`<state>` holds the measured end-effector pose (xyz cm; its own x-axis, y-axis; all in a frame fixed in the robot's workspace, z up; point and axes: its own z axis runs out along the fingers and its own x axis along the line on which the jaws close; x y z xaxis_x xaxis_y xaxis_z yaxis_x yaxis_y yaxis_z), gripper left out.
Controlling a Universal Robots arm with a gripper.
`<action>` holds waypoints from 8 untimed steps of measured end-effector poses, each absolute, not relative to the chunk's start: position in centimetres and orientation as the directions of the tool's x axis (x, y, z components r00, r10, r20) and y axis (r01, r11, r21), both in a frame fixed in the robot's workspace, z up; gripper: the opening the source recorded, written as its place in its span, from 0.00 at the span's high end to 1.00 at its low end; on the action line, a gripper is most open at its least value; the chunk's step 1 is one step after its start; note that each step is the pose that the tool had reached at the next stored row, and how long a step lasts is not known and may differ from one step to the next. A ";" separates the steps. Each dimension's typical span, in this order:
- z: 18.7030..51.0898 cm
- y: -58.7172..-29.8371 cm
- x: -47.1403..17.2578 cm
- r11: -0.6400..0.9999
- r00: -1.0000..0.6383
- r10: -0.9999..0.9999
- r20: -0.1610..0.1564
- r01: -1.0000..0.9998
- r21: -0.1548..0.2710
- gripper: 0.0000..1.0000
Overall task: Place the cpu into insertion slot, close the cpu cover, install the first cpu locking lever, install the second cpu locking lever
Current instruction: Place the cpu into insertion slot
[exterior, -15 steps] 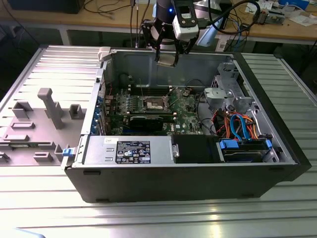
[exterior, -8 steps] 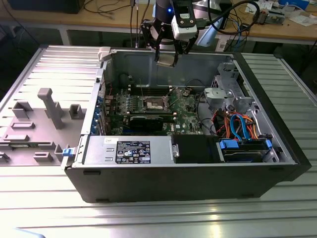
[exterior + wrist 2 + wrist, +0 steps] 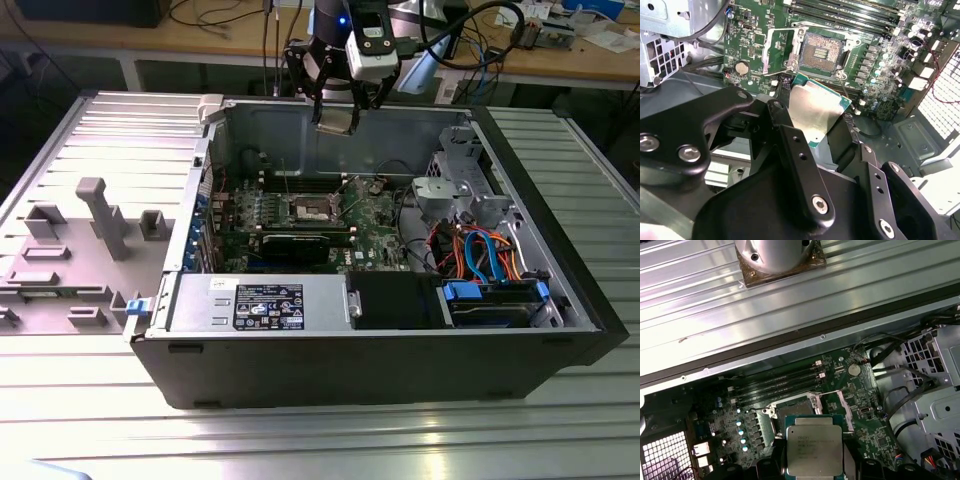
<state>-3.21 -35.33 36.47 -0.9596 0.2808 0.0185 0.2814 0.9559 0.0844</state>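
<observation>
while the tool (image 3: 811, 122) clasps the flat silvery cpu (image 3: 814, 445), dark square insertion slot (image 3: 821, 51) uncovered

Ribbed metal table (image 3: 300, 440), wood bench (image 3: 100, 42) in bkgd

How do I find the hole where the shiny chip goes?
Inside the big black computer case lies the green motherboard. Near its middle sits the insertion slot: square, dark-centred, silver-rimmed, unlike the long black memory slots beside it.
</observation>
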 end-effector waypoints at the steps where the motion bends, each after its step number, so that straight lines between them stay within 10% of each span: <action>1: 36.5 -35.3 -3.2 0.956 -0.959 0.282 0.019 0.282 0.084 0.46; 8: 36.3 -35.3 -3.2 0.937 -0.940 0.340 0.018 0.340 0.084 0.46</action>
